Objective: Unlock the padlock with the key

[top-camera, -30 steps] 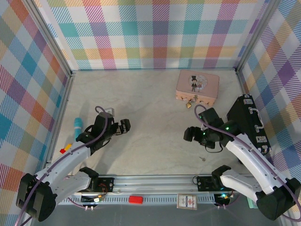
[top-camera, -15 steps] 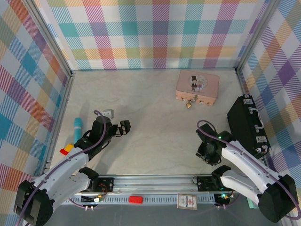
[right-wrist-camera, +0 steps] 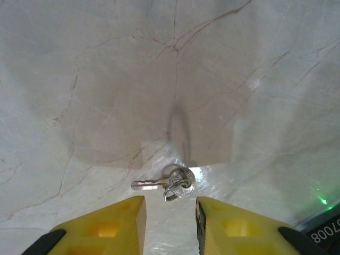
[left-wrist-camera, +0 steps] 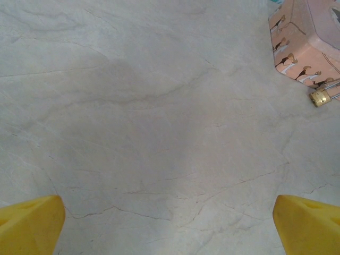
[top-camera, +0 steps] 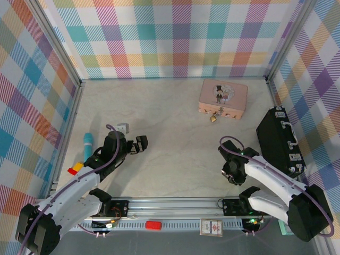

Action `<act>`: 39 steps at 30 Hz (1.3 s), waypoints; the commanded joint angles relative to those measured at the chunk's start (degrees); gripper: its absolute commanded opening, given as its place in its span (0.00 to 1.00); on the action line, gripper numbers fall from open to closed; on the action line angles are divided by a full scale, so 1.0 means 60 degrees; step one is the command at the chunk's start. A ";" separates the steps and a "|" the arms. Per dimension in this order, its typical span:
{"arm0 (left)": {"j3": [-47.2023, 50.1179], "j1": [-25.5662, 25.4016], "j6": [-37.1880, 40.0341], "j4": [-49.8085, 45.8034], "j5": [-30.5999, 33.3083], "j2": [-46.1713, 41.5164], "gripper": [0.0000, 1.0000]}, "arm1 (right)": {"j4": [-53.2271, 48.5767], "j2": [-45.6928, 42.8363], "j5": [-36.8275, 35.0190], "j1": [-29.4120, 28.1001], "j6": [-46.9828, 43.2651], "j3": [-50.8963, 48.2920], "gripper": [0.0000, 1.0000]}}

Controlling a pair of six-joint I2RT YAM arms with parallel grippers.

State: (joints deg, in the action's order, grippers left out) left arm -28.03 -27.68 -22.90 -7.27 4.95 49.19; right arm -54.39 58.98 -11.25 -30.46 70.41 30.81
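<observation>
Two claws, neither holding anything. Right claw [right-wrist-camera: 170, 210] points straight down at the desk [right-wrist-camera: 106, 79], yellow fingers [right-wrist-camera: 114, 220] parted by a narrow gap. The key [right-wrist-camera: 169, 184] lies flat just beyond the tips, in line with the gap, untouched. From the top camera, the right arm [top-camera: 271, 178] is folded tight near the desk's near edge, elbow bent back toward its base. Left claw [left-wrist-camera: 170, 215] is spread wide, fingers at the wrist view's bottom corners, aimed low across bare desk toward the pink tin [left-wrist-camera: 308, 37]. Left arm [top-camera: 79, 183] reaches forward from its base, wrist turned right. Padlock [top-camera: 213, 117] sits at the tin's front edge on the far side of the desk, well apart from both claws.
</observation>
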 commanded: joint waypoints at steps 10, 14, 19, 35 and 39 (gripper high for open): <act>0.0200 -0.0091 0.0027 0.0048 0.0069 -0.0509 1.00 | 0.0556 0.0551 0.0240 -0.0062 0.1607 -0.0432 0.24; 0.0233 -0.0101 0.0026 0.0054 0.0087 -0.0622 1.00 | 0.0467 0.0559 0.0082 -0.0065 0.1799 -0.0432 0.24; 0.0219 -0.0097 0.0046 0.0064 0.0057 -0.0625 1.00 | 0.0464 0.0454 -0.0088 -0.0071 0.1882 -0.0526 0.24; 0.0292 -0.0118 0.0060 0.0111 0.0098 -0.0838 1.00 | 0.0540 0.0429 -0.0208 -0.0063 0.1890 -0.0561 0.11; 0.0263 -0.0111 0.0076 0.0180 0.0067 -0.0671 1.00 | 0.0689 0.0078 -0.0093 -0.0065 0.1898 -0.0678 0.02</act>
State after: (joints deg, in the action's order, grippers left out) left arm -27.03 -27.68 -22.87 -7.29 5.17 44.84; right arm -50.48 60.82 -11.79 -30.46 81.10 28.01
